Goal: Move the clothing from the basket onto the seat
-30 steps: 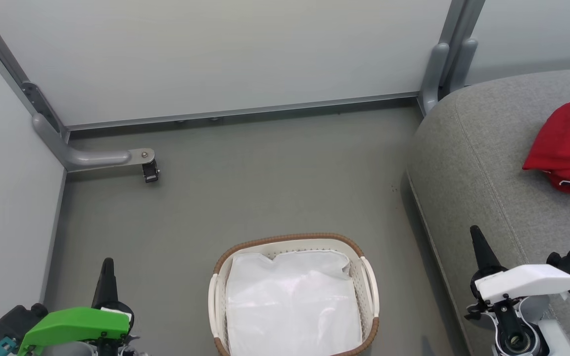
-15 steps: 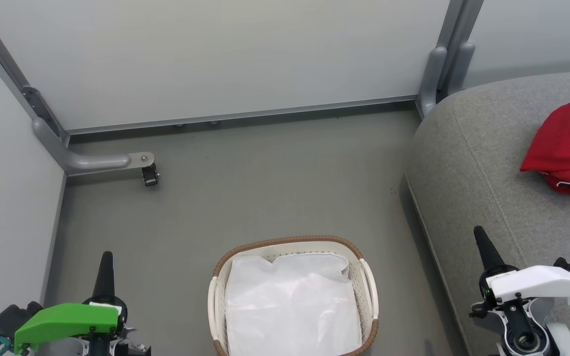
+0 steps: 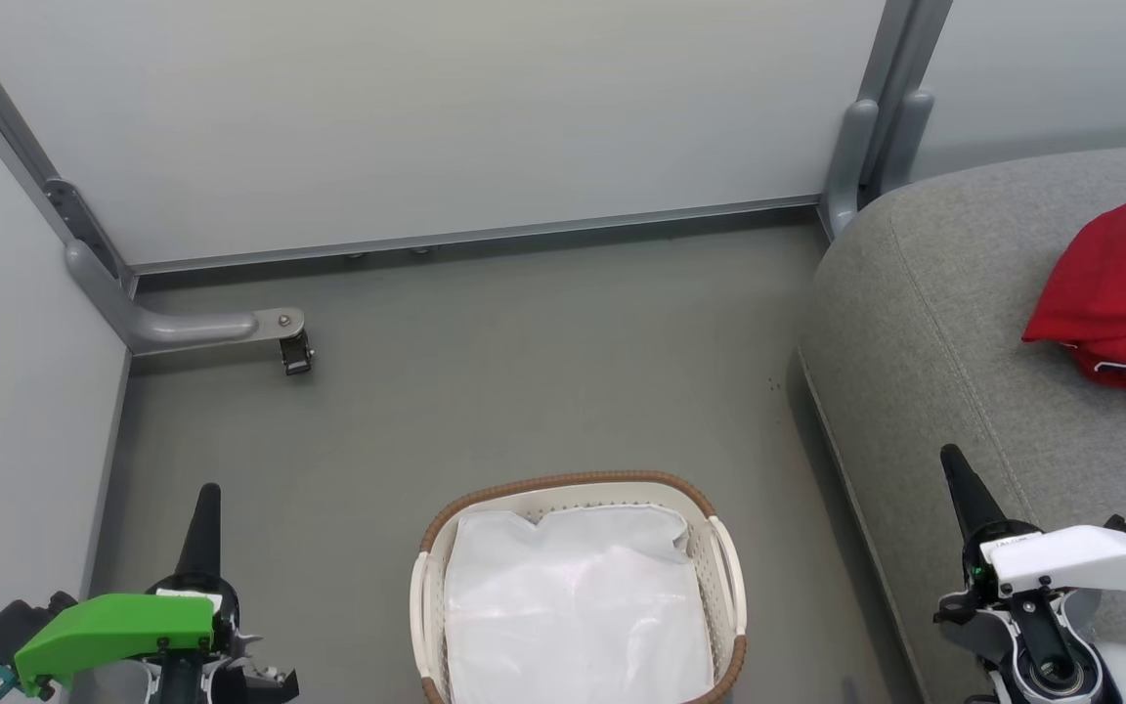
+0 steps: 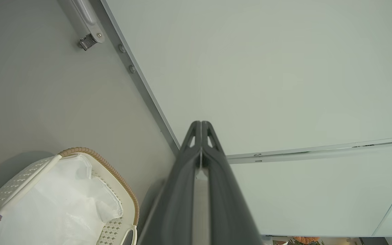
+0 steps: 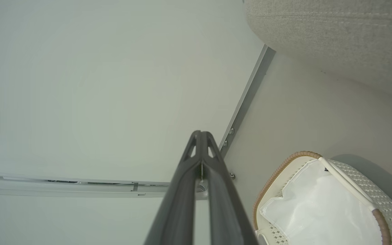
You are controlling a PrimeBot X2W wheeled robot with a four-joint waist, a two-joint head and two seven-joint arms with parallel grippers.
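I am keeping both the left gripper [image 3: 204, 508] and right gripper [image 3: 956, 474] fully closed and empty, because the red jersey [image 3: 1115, 293] is lying on the grey seat [image 3: 925, 323] beyond the right gripper, leaving the basket [image 3: 573, 486] between them holding only its white liner [image 3: 573, 606].

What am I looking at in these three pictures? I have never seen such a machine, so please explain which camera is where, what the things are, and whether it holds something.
This is a wheeled robot with two arms. The big picture comes from a camera on its head, looking down at the floor. At the lower left is the left gripper, with a green cover; at the lower right is the right gripper, with a white cover. Each has two long dark fingers, pressed together here, holding nothing.

The other two pictures come from cameras on the wrists, each looking along its own fingers.

On the grey floor stands the basket, showing just its white liner. To the right is the grey seat, and the red clothing lies on it, so by the look of it the job is done.
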